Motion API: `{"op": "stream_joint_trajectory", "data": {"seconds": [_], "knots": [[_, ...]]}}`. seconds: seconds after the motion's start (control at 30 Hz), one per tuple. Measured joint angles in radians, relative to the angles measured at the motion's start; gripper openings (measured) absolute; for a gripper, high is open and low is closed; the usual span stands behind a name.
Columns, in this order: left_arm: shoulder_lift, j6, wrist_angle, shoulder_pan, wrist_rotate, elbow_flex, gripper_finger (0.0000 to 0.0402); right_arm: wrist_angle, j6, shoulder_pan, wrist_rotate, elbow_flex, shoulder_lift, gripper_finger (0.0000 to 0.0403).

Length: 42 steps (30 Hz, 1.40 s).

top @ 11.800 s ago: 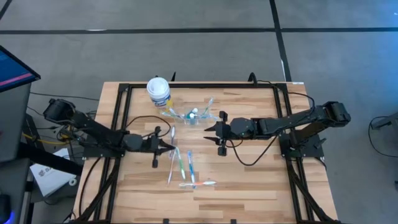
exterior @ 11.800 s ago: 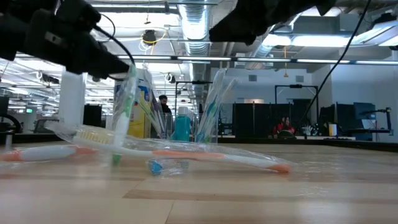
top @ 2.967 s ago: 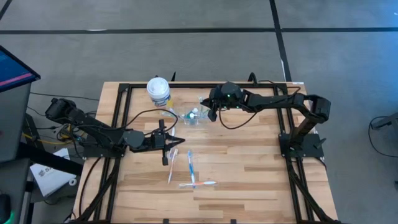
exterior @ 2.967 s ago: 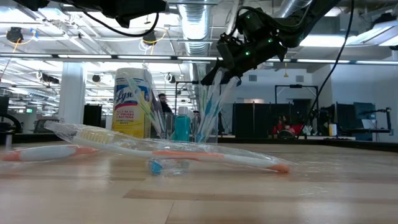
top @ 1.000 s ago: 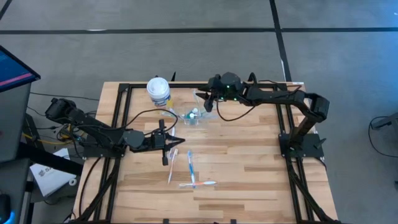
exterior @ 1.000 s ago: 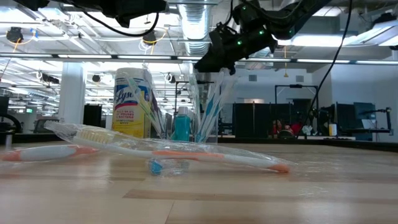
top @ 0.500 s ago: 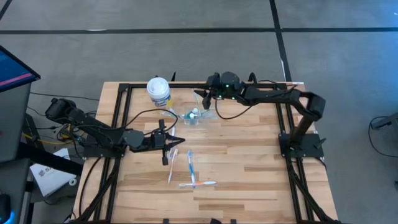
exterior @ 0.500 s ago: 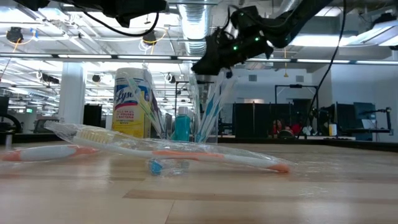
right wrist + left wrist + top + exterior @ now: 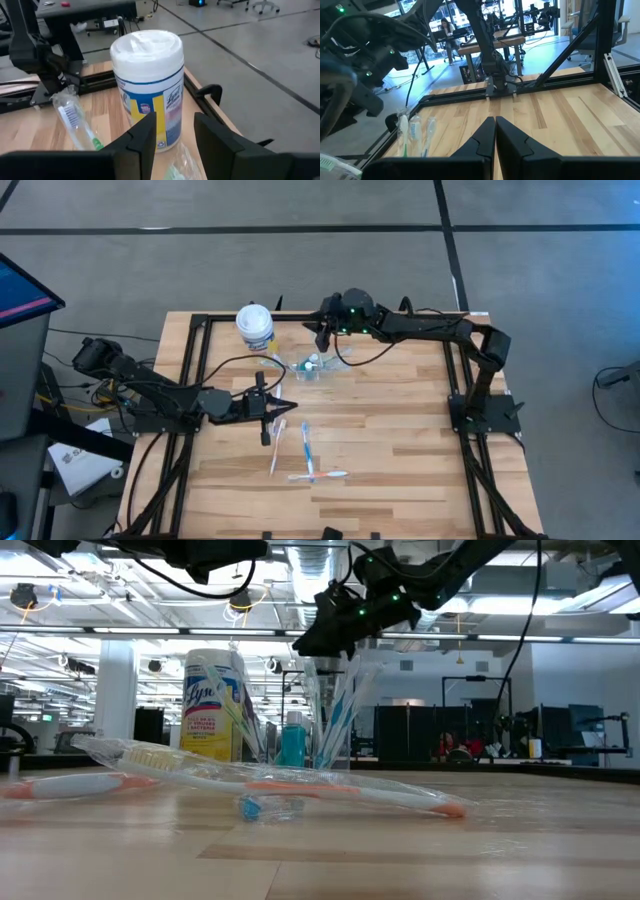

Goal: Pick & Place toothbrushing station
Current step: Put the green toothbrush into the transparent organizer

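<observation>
A clear plastic cup [image 9: 308, 367] stands upright holding several toothbrushes [image 9: 335, 715] and apparently a blue tube [image 9: 292, 743]; wrapped toothbrushes [image 9: 306, 450] lie well apart from it.

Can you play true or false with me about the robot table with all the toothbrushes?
1. The small clear plastic cup holds toothbrushes. True.
2. The white-lidded yellow canister lies tipped over. False: it stands upright.
3. The left gripper is shut. True.
4. The right gripper grips the canister. False: its fingers are open, holding nothing.
5. Wrapped toothbrushes lie loose on the wooden table. True.
</observation>
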Motion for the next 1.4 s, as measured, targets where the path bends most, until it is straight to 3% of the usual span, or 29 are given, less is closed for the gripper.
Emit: {"op": "stream_joint_trajectory", "data": {"seconds": [0.53,0.9,1.4], "knots": [[0.0,0.0,0.0,0.0,0.0,0.0,0.0008,-0.014,0.001,-0.004,-0.005,0.002,0.044,0.0111],[0.0,0.0,-0.001,0.0,0.0,0.0,0.0008,-0.066,-0.03,-0.004,-0.005,0.0,0.045,0.0008],[0.0,0.0,-0.004,0.0,0.0,0.0,0.0008,-0.133,-0.043,0.014,-0.009,0.001,0.044,0.0012]]}}
